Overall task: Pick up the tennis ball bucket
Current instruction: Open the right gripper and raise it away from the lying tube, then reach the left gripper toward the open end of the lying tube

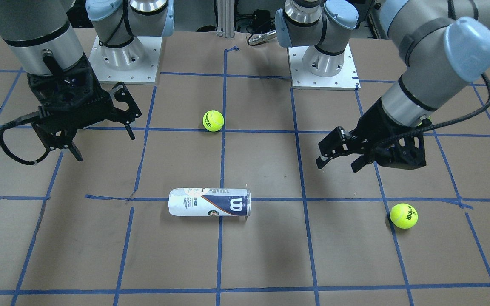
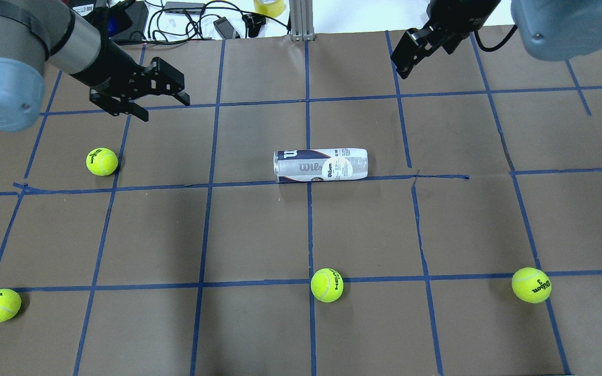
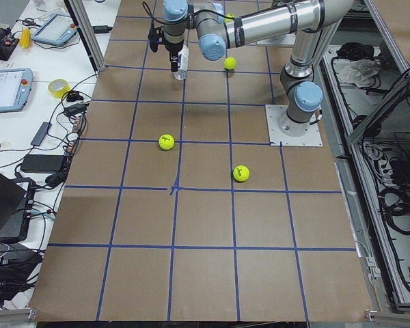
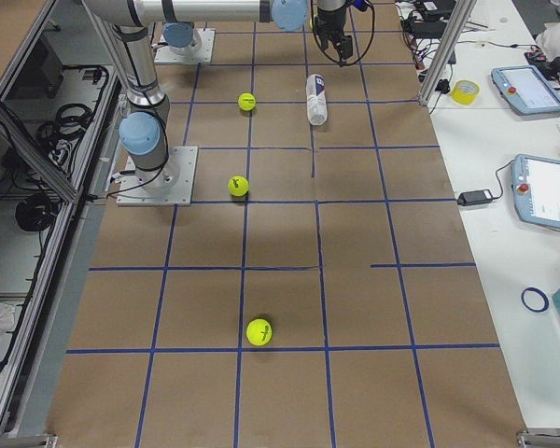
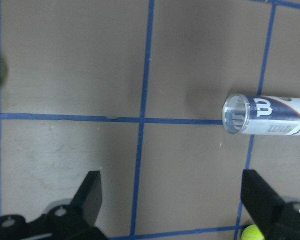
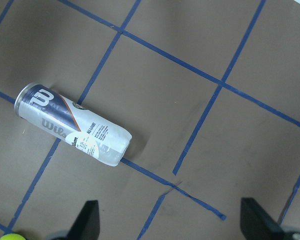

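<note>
The tennis ball tube (image 1: 209, 202) lies flat mid-frame, untouched, while the left gripper (image 1: 338, 165) at right and the right gripper (image 1: 104, 146) at upper left hover wide open, presumably to straddle it.

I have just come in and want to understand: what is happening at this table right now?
Nothing is being held yet. The tennis ball bucket lies on its side near the middle of the table, untouched. The left hand and the right hand both hover above the table, one to each side of the bucket, open and empty. Loose tennis balls lie scattered around, none touching the bucket.
</note>
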Robot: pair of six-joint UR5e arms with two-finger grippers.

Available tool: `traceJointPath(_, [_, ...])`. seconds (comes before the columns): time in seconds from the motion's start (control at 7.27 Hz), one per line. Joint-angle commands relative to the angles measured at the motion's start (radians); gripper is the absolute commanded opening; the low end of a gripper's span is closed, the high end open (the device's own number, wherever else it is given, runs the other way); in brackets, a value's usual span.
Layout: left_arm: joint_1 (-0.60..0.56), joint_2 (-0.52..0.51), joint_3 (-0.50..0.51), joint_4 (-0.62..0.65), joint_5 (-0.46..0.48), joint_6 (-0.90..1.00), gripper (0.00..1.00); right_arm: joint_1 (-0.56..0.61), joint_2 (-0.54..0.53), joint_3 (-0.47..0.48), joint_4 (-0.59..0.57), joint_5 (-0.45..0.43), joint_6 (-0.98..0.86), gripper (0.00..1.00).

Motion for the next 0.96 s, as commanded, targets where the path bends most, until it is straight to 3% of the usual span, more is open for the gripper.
traceJointPath(0.0, [-0.061,-0.072,-0.081,0.161,-0.100,-0.085,1.00,-0.031,-0.059,0.007,0.056,-0.025,0.066,1.00])
traceJointPath(0.14, [-0.089,-0.103,-0.087,0.172,-0.138,-0.090,1.00,-0.048,-0.081,0.007,0.093,-0.073,0.069,1.00])
traceJointPath(0.83, [-0.184,-0.276,-0.089,0.252,-0.180,-0.106,1.00,-0.059,-0.098,0.009,0.101,-0.078,0.206,1.00])
